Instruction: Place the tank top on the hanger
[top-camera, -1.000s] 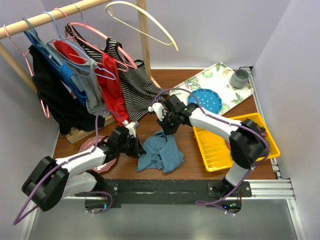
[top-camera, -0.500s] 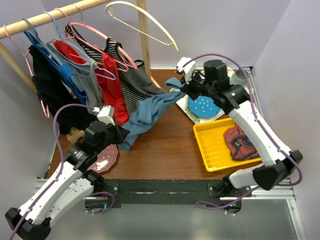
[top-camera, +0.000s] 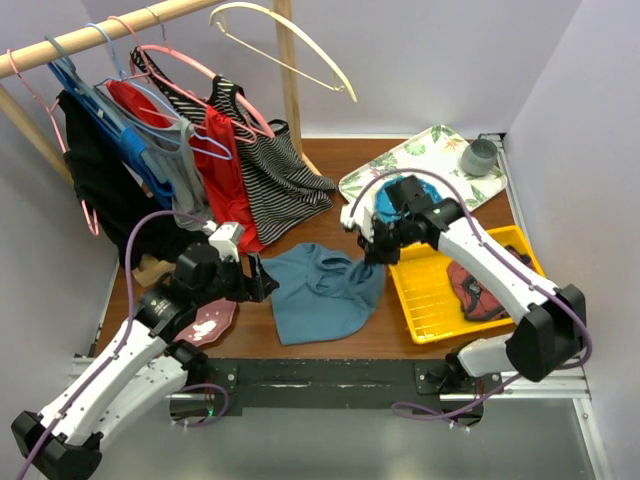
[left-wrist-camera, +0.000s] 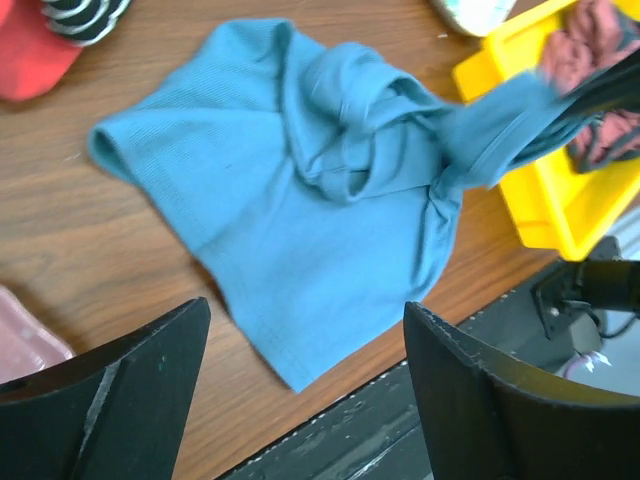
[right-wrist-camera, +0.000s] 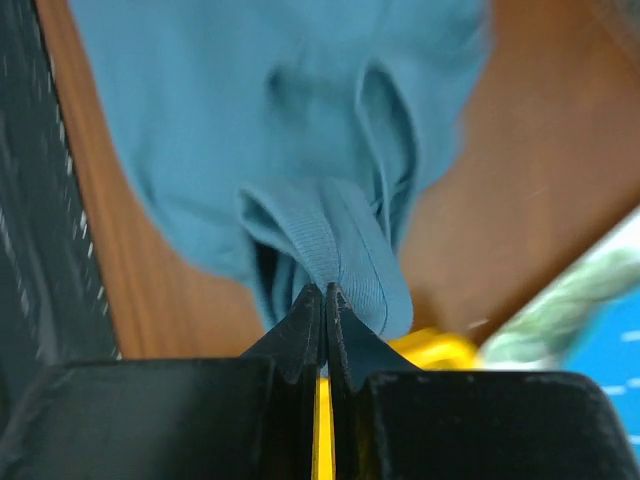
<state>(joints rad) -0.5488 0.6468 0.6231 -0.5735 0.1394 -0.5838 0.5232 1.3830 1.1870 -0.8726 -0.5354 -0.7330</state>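
Handling a limp tank top by its strap

The tank top (top-camera: 322, 295) lies rumpled on the tabletop (top-camera: 318, 225), lower centre. It looks soft and light and will sag, so it is best held at the straps. The right claw (right-wrist-camera: 322, 295) is clenched on a strap fold. The left claw (left-wrist-camera: 305, 312) is released above the cloth. The second strap is lost in the folds. The hanger (top-camera: 300, 48) hangs at upper centre.

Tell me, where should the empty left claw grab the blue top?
Probably the top by its bunched middle strap loop, coming down from above. It stands up in folds; the rest lies flat on the table. The right gripper pinches another strap.
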